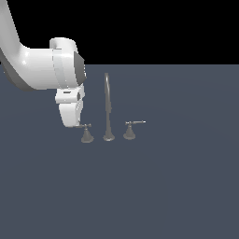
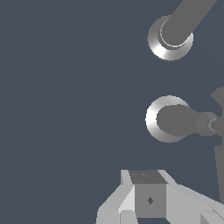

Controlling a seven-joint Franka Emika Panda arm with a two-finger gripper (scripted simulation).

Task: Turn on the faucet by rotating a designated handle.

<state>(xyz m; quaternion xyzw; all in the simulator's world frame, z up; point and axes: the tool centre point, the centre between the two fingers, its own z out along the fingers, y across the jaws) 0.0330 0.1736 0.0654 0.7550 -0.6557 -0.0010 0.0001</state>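
The faucet stands on the grey floor. Its spout is the landmark. The handle sits just beside the spout, on the exterior view's left; the matching lever sits on the opposite side. The gripper is at the handle's lever, partly covering it. Jaw state: cannot be determined. In the wrist view, one finger lies near the handle's cone base.

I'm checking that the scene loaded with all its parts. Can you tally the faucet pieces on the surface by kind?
Gooseneck spout: 1
Lever handles on cone bases: 2, the handle by the arm and the other lever
Total: 3 grey pieces, standing in a row on the dark surface. The gripper is visible in the exterior view, and in the wrist view only one of its fingers shows.
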